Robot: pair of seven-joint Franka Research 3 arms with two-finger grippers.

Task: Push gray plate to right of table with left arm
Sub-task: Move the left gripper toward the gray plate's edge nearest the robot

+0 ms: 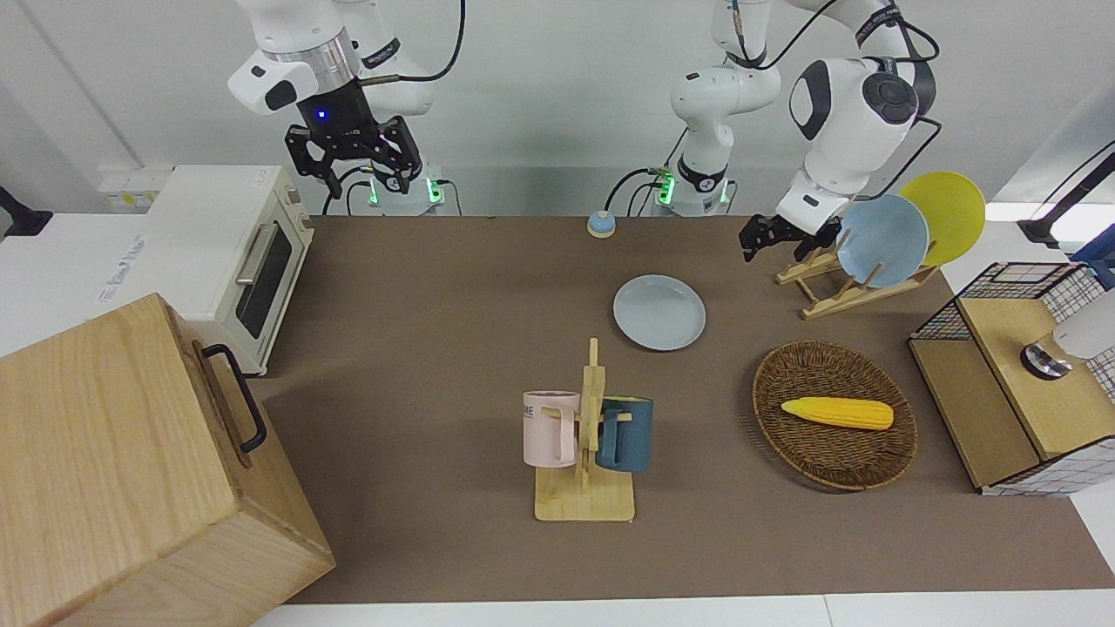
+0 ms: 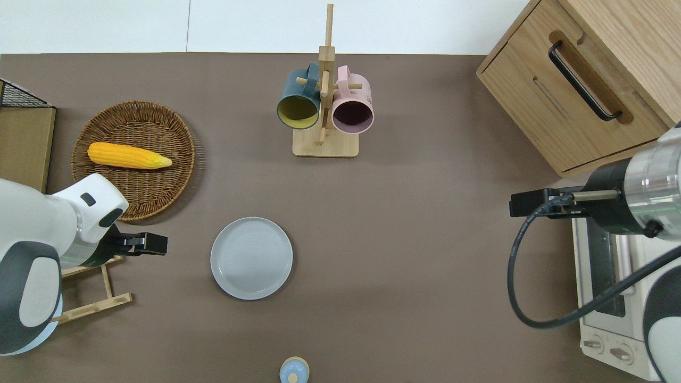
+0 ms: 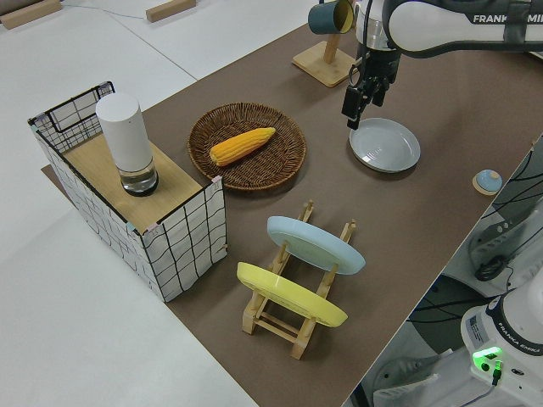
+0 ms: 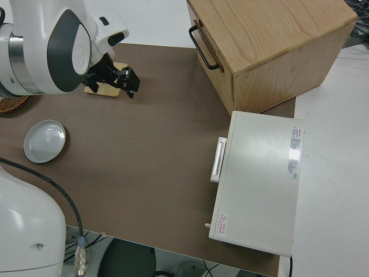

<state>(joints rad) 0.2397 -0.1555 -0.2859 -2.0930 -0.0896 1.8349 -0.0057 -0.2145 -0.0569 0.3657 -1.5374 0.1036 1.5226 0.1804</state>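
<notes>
Readable text: "FRANKA EMI…" in dark letters on the white forearm of the left arm [image 3: 458,21], cut off at the edge of the left side view. The pink mug [image 1: 550,428] has dark lettering near its rim, too small for us to read. The toaster oven [image 4: 259,179] has a red warning triangle sticker and a strip label on its top; we can't make out the text.

Landmark: the mug rack [image 2: 324,101]. The gray plate [image 2: 251,258] lies flat on the table [image 2: 415,276], nearer to the robots than the mug rack and slightly toward the left arm's end. It's round, pale gray-blue, shallow, with a low raised rim, faint concentric rings in the well, and nothing on it.

We see the left gripper [image 2: 151,243] up in the air over bare mat, between the plate rack [image 2: 88,290] and the gray plate, apart from the plate. Its fingers are apart. The right arm is parked; the right gripper [image 1: 353,157] has its fingers spread wide, holding nothing.

Also relative to the mug rack: the wicker basket [image 2: 106,191] with the corn cob [image 2: 127,155] sits toward the left arm's end, about level with it. The wooden cabinet [image 2: 585,80] is toward the right arm's end. The teal mug [image 2: 298,101] hangs on the rack beside the pink one. The light-blue plate [image 1: 881,239] and yellow plate [image 1: 945,209] stand tilted in the plate rack.
</notes>
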